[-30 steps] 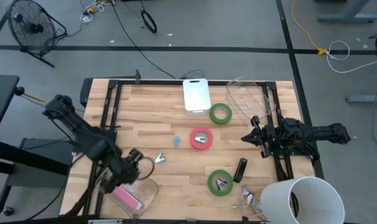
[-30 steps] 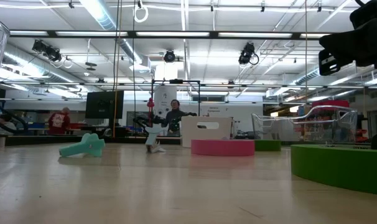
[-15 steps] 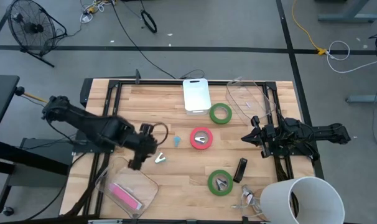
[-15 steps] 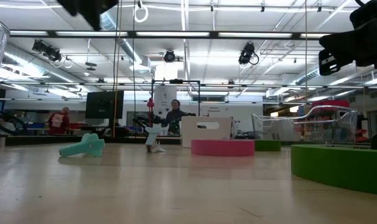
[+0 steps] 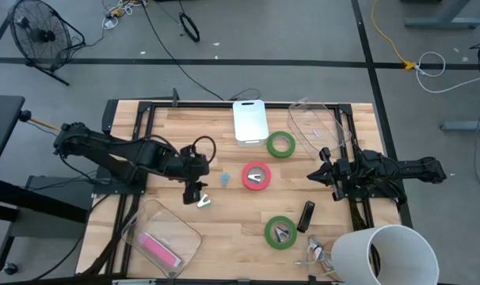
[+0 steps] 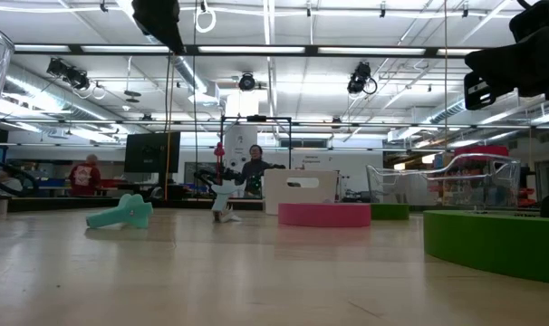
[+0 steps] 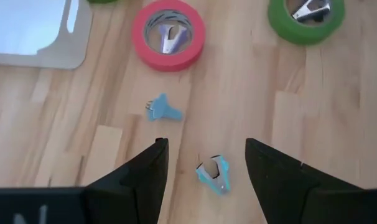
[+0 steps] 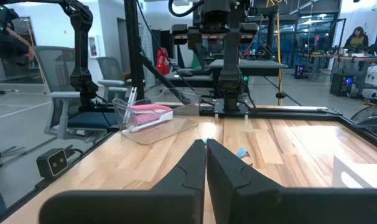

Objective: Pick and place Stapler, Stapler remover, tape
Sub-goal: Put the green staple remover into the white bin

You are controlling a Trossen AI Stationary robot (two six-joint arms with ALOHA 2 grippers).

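Dark left gripper (image 7: 203,163) above a teal staple remover (image 7: 215,174) — fingers spread, empty, right gripper (image 8: 205,163) closed.

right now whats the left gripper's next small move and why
Probably straight down. The left gripper is open above the table, and a small blue staple remover lies between its fingers. Lowering around it should allow a grasp. The right gripper waits shut at the table's right.

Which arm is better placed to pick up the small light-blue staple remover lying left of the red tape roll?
Left. Its open left gripper hangs near the small light-blue staple remover. The shut right gripper waits at the table's right side, beyond the red tape roll.
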